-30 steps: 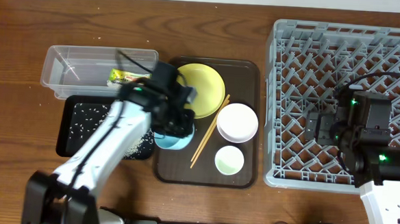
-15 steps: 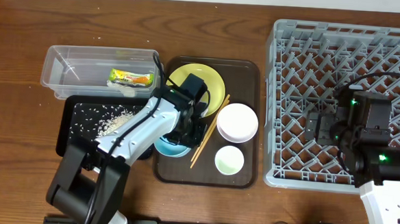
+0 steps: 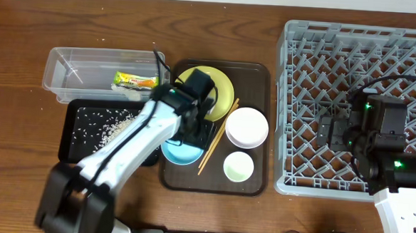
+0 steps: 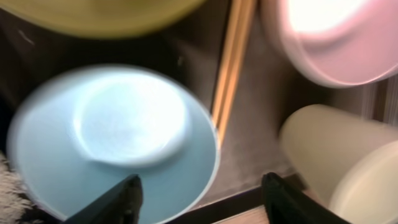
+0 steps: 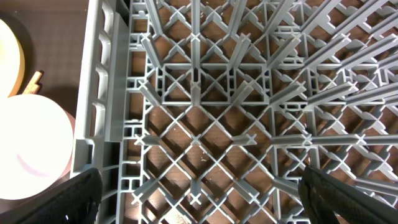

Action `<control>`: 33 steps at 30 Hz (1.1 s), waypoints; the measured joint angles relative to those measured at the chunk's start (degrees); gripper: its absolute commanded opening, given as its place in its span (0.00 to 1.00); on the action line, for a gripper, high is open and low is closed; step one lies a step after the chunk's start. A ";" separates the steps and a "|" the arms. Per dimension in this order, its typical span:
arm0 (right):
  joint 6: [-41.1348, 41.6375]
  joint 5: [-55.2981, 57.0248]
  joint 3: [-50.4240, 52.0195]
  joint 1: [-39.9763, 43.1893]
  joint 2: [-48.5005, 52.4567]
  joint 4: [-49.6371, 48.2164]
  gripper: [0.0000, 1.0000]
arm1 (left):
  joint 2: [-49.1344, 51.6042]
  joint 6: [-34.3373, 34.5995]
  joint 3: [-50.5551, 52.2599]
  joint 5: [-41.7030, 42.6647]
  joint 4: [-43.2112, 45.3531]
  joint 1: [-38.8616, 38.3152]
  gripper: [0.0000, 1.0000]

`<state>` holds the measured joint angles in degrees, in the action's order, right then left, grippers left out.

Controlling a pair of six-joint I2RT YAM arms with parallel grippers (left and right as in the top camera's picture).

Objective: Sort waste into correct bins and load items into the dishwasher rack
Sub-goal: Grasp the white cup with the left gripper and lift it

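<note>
The light blue bowl point(image 3: 180, 153) point(image 4: 112, 137) stands upright on the dark brown serving tray point(image 3: 261, 76). My left gripper point(image 3: 195, 131) point(image 4: 202, 199) hovers just over its right rim, open and holding nothing. Wooden chopsticks point(image 3: 214, 140) point(image 4: 233, 62) lie to the bowl's right, then the white bowl point(image 3: 247, 127) point(image 4: 329, 37) and pale green cup point(image 3: 238, 166) point(image 4: 339, 165). The yellow plate point(image 3: 220, 85) point(image 4: 99, 15) is partly under my arm. My right gripper point(image 3: 332, 130) point(image 5: 211, 199) hangs open and empty over the grey rack point(image 3: 361, 46) point(image 5: 199, 124).
The clear tub point(image 3: 68, 63) at the back left holds the printed snack wrapper point(image 3: 135, 79). In front of it the black tray point(image 3: 67, 141) holds scattered white rice point(image 3: 115, 128). The rack takes up the right side of the table.
My left gripper went from shut on the blue bowl's rim to open. The bowl now rests free on the brown tray. The right arm has not moved.
</note>
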<state>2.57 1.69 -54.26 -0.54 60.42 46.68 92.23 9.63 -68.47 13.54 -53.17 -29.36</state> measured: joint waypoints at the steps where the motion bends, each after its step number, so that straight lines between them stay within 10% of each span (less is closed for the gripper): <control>1: -0.02 0.00 0.00 0.00 0.00 0.02 0.99 | -1.53 -0.07 -0.44 -0.07 0.04 -0.04 0.68; 21: 0.00 0.00 0.00 0.00 0.00 0.33 0.99 | 3.30 0.39 0.24 4.13 2.32 -13.90 0.64; 28: 0.00 0.00 0.00 0.00 0.00 0.76 0.99 | 9.40 1.51 0.46 4.04 4.63 -14.16 0.13; 33: 0.00 0.00 0.00 0.00 0.00 0.94 0.99 | 9.44 1.36 0.52 3.67 4.52 -14.14 0.06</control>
<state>2.57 1.69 -54.26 -0.54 60.42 47.62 101.67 10.98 -67.94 17.21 -48.64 -43.51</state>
